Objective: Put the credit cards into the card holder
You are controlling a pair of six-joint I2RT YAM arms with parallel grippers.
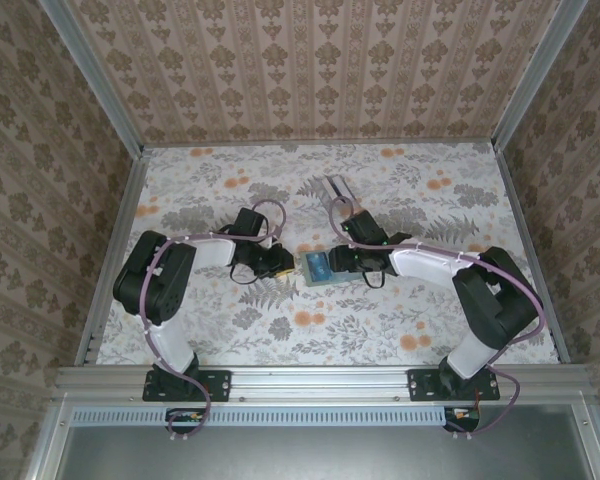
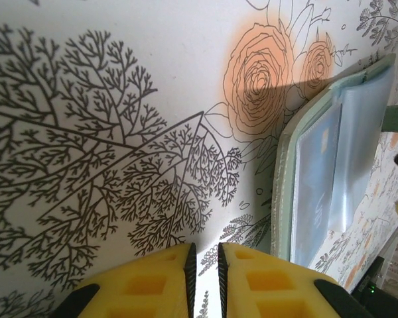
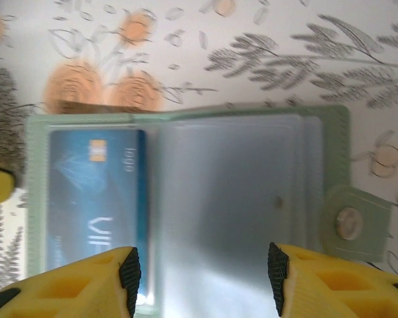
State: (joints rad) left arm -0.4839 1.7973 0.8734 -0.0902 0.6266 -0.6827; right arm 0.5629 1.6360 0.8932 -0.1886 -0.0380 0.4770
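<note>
Mid-tabletop, the open card holder [image 3: 186, 205] could flip shut under the released right end effector [image 3: 202, 275], unseating its blue card [image 3: 96, 199].

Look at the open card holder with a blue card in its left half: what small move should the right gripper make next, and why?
Probably move the right gripper left, over the blue card, to push it fully in. Its fingers stand wide apart above the card holder, gripping nothing, and the blue card is not yet fully inside its clear sleeve. The left gripper, nearly shut beside the holder, holds nothing either. Pushing the card in would ready the holder for the next card.
</note>
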